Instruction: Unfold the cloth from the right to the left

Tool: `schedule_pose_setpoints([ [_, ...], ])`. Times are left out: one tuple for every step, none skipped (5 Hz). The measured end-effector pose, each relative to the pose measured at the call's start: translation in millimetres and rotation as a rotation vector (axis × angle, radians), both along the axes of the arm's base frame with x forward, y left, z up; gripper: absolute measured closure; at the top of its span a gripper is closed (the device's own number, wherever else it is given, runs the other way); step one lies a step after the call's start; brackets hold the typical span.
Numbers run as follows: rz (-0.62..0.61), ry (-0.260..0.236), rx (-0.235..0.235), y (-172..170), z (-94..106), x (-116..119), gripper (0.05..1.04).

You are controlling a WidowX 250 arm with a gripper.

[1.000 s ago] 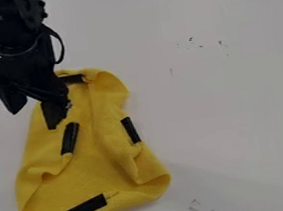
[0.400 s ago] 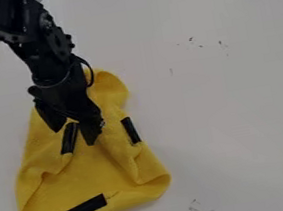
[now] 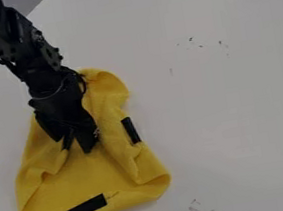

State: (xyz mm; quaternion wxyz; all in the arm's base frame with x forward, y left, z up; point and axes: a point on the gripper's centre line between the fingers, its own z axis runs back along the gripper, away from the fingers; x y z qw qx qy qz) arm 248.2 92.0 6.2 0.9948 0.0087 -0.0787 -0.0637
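Lying beneath the claw is the rumpled yellow cloth

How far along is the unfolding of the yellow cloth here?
Nothing looks clearly finished: the yellow cloth lies rumpled, with a fold along its right side and creases on the left. In hand: the open gripper is down at the cloth's middle, beside a black strip, with no fabric visibly lifted. Left, most likely: grip the folded layer, carry it leftward and lay it flat.
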Motion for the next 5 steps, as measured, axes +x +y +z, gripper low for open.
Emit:
schedule_pose_setpoints([
  [-0.001,-0.003,0.007,6,-0.4,-1,0.388],
  [-0.001,0.009,0.001,6,0.0,-3,0.692],
  [-0.001,0.017,-0.004,7,2.4,-1,0.904],
  [0.051,-0.008,0.026,15,23.5,3,0.997],
  [0.176,-0.092,0.102,53,55.6,1,1.005],
])
